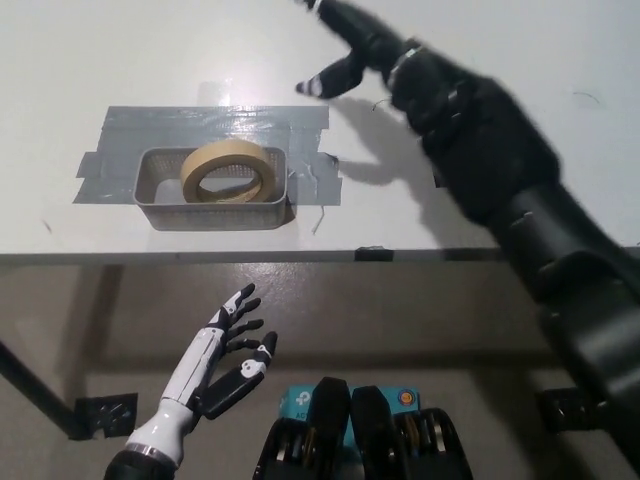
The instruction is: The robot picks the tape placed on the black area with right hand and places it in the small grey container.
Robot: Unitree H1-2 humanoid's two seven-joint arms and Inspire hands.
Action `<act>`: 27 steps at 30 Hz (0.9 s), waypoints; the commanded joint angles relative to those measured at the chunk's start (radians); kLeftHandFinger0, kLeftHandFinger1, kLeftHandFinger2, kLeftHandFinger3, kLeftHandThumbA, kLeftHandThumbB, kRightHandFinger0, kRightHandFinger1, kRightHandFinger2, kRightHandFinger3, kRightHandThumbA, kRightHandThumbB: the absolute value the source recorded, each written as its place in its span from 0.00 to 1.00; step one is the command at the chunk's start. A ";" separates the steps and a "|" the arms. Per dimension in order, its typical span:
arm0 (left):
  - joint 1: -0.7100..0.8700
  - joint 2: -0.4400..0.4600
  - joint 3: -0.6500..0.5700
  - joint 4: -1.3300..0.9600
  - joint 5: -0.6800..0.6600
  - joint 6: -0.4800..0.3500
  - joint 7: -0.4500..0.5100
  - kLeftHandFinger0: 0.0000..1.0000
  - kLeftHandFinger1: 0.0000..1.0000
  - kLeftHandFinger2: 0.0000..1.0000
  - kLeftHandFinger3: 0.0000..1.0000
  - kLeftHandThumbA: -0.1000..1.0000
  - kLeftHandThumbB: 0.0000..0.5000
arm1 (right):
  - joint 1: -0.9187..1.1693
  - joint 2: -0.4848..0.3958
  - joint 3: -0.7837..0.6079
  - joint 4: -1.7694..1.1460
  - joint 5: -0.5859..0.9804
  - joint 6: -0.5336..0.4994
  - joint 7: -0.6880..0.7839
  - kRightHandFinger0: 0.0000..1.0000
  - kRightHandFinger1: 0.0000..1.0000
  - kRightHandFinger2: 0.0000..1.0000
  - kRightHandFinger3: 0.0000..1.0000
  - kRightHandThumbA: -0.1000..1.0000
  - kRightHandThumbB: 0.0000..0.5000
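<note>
Tape (228, 171) in grey container (150, 190); right robot hand (352, 48) empty, fingers apart above table (500, 220)

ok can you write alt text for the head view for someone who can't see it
A roll of tape lies in a small grey container on a white table, leaning on its rim. The black right hand is raised above the table, open and empty. The white left hand rests open below the table edge.

The left robot hand (225, 365) is white with black joints; the right robot hand (345, 45) and bulky segmented arm are black.
</note>
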 commanded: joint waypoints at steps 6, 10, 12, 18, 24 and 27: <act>-0.055 0.028 0.020 0.011 0.020 -0.068 0.011 1.00 1.00 1.00 1.00 0.91 0.18 | 0.314 -0.365 -0.264 -1.069 0.348 0.245 0.278 1.00 1.00 1.00 1.00 1.00 0.72; -0.081 0.014 0.030 0.054 0.013 -0.109 0.032 1.00 1.00 1.00 1.00 1.00 0.24 | 0.567 -0.322 -0.346 -1.323 0.369 0.232 0.164 1.00 1.00 1.00 1.00 1.00 0.65; -0.083 0.017 0.030 0.057 -0.005 -0.103 0.015 1.00 1.00 1.00 1.00 1.00 0.26 | 0.739 -0.267 -0.357 -1.435 0.395 0.175 0.098 1.00 1.00 1.00 1.00 1.00 0.57; -0.085 0.019 0.036 0.052 0.000 -0.071 0.018 1.00 1.00 1.00 1.00 1.00 0.28 | 0.968 -0.119 -0.300 -1.466 0.340 -0.032 -0.044 1.00 1.00 1.00 1.00 1.00 0.36; -0.050 0.020 0.050 0.045 -0.004 -0.085 0.031 1.00 1.00 1.00 1.00 1.00 0.25 | 1.067 -0.010 -0.271 -1.253 0.313 -0.174 -0.109 1.00 1.00 1.00 1.00 0.99 0.38; -0.050 0.016 0.056 0.046 -0.001 -0.085 0.038 1.00 1.00 1.00 1.00 1.00 0.27 | 1.075 0.015 -0.266 -1.111 0.264 -0.236 -0.133 1.00 1.00 1.00 1.00 0.91 0.37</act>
